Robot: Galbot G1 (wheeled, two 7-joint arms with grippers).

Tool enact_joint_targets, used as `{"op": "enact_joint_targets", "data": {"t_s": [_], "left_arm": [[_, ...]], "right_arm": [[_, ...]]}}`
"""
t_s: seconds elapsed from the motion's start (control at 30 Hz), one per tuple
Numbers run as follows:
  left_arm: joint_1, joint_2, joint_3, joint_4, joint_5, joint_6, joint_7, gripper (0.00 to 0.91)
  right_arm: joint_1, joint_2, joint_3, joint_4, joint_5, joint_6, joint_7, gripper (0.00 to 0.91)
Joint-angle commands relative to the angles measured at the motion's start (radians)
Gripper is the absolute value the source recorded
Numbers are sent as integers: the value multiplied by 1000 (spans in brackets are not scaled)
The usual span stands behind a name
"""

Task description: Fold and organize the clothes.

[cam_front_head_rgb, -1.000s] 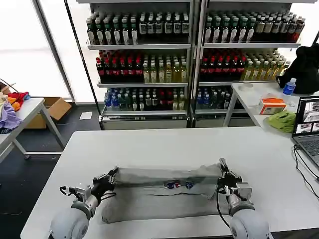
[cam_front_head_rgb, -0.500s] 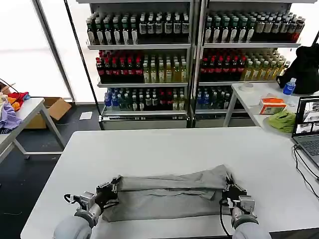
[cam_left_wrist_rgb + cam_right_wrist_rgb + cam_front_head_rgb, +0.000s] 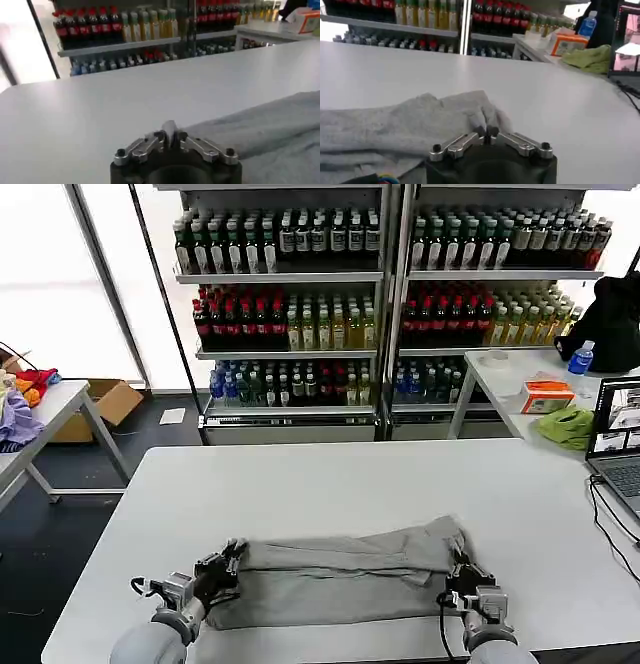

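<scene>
The clothes, one light grey shirt [image 3: 340, 574], lie folded into a long band across the near part of the white table [image 3: 340, 484]. My left gripper [image 3: 225, 559] is shut on the band's left end, where a pinch of grey cloth [image 3: 169, 131] stands between its jaws [image 3: 170, 142]. At the band's right end my right gripper [image 3: 462, 572] is shut on the bunched grey fabric [image 3: 470, 112], jaws closed around the fold [image 3: 487, 132]. The shirt's chest print is hidden in the fold.
Drink shelves [image 3: 380, 294] stand behind the table. A side table [image 3: 520, 384] at the right carries a lime-green cloth [image 3: 567, 427], an orange box [image 3: 547, 396], a bottle and a laptop [image 3: 618, 434]. A cable [image 3: 610, 534] runs along the table's right edge.
Both grippers have drawn the shirt's far edge toward the near table edge, folding it over itself. The chest print, visible a second ago, is now covered.
</scene>
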Motion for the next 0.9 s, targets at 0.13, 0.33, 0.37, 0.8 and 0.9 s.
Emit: {"op": "enact_joint_targets", "data": {"t_s": [0.13, 0.33, 0.37, 0.8, 0.9], "left_arm": [[21, -24, -63, -82, 11, 21, -41, 907], [68, -57, -105, -100, 26, 45, -67, 907], [73, -63, -106, -101, 25, 47, -74, 907], [109, -201, -98, -102, -32, 88, -115, 907], [111, -211, -99, -86, -32, 87, -114, 907]], "right_arm": [[-55, -7, -23, 6, -23, 37, 8, 907], [-47, -6, 47, 95, 47, 44, 33, 907], [-43, -5, 54, 101, 53, 47, 39, 907], [-6, -16, 133, 222, 100, 50, 47, 907], [-5, -12, 127, 217, 99, 52, 49, 907]]}}
